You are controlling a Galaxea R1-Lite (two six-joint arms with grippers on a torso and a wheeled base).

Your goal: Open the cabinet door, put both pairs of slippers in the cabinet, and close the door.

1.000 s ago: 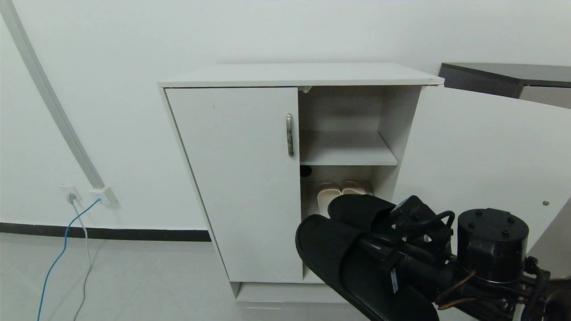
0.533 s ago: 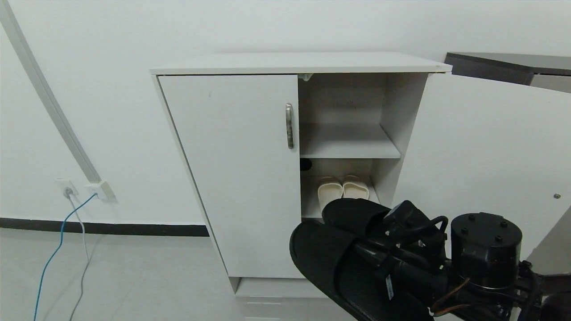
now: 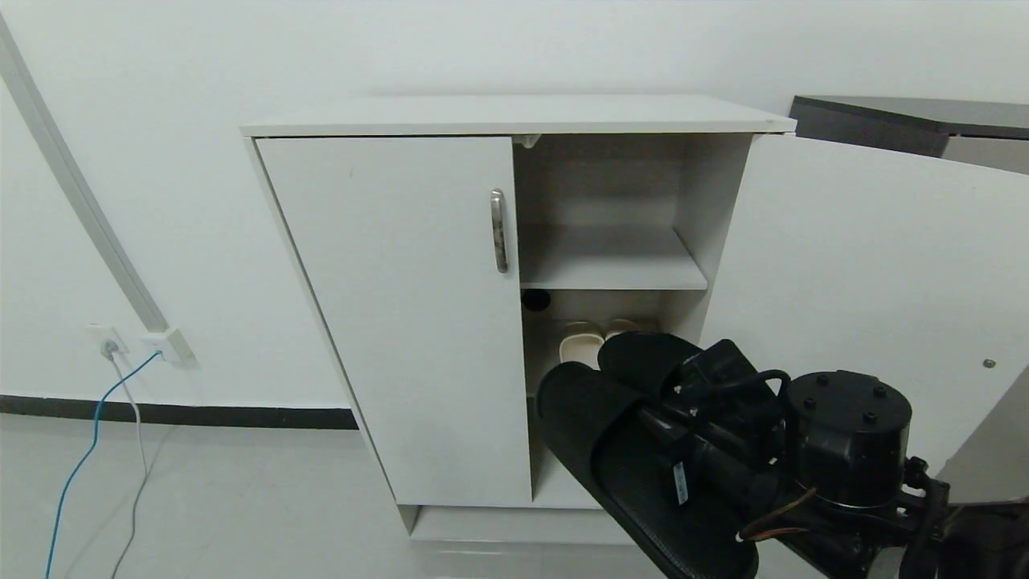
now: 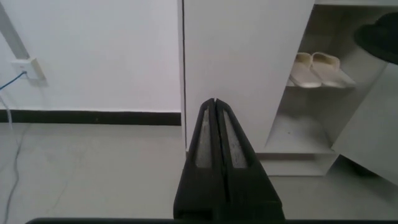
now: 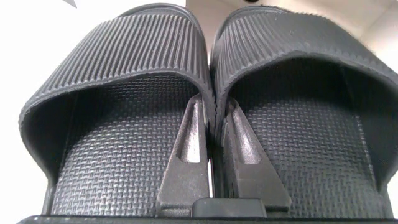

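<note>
Low and right in the head view, the black slippers (image 3: 611, 434) hang before the open half of the white cabinet (image 3: 386, 322), whose flat right door (image 3: 868, 305) stands swung wide. The right hand (image 5: 213, 106) is clamped on them, one tapered finger under each ribbed rubber strap, pinching the inner walls together above pebbled footbeds. Smooth cream slippers (image 3: 580, 344) lie side by side on the lower shelf (image 3: 555, 366). The left hand (image 4: 214, 106) has its fingers pressed flat together.
</note>
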